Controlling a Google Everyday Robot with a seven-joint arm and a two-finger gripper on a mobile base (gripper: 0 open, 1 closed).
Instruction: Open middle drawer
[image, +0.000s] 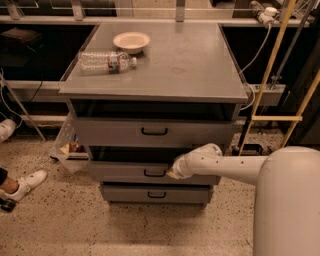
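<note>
The grey cabinet (150, 65) has three drawers. The middle drawer (120, 171) is the wide shallow second one, with a small black bar handle (154, 173). It stands pulled out a little, with a dark gap above its front. My gripper (171, 174) is at the end of the white arm (225, 165), which reaches in from the right. It sits at the right end of the handle, against the drawer front. The top drawer (150, 132) and the lowest drawer (156, 194) look closed.
A plastic water bottle (106, 61) lies on the cabinet top beside a shallow bowl (131, 41). A clear plastic bag (67, 147) hangs at the cabinet's left side. A person's white shoes (22, 185) are on the floor at left. Yellow poles (270, 65) and cables stand at right.
</note>
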